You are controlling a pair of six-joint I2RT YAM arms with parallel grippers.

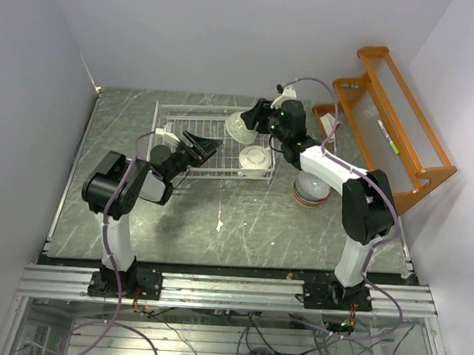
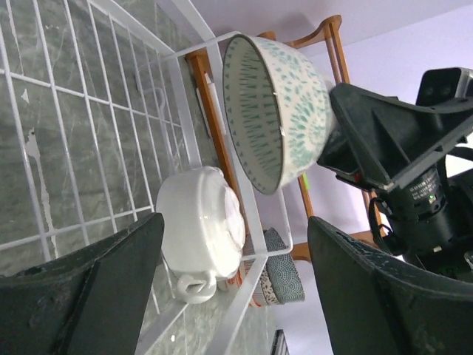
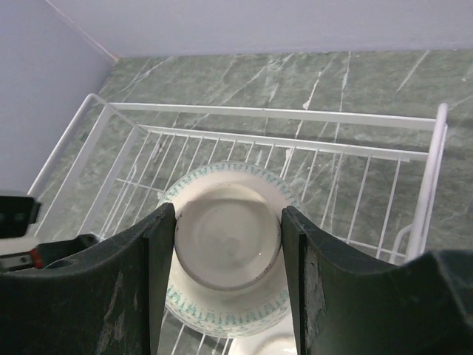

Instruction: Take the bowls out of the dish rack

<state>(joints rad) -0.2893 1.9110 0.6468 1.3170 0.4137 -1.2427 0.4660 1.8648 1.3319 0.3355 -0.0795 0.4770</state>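
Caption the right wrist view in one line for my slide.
Right tool clamps the base of a green-patterned bowl, held over the white wire dish rack on a marbled green table.

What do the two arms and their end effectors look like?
The left arm and right arm have white links and black joints; a lilac cable loops along each. The left end effector and right end effector are black, with two broad fingers. Green lights glow on the right wrist.
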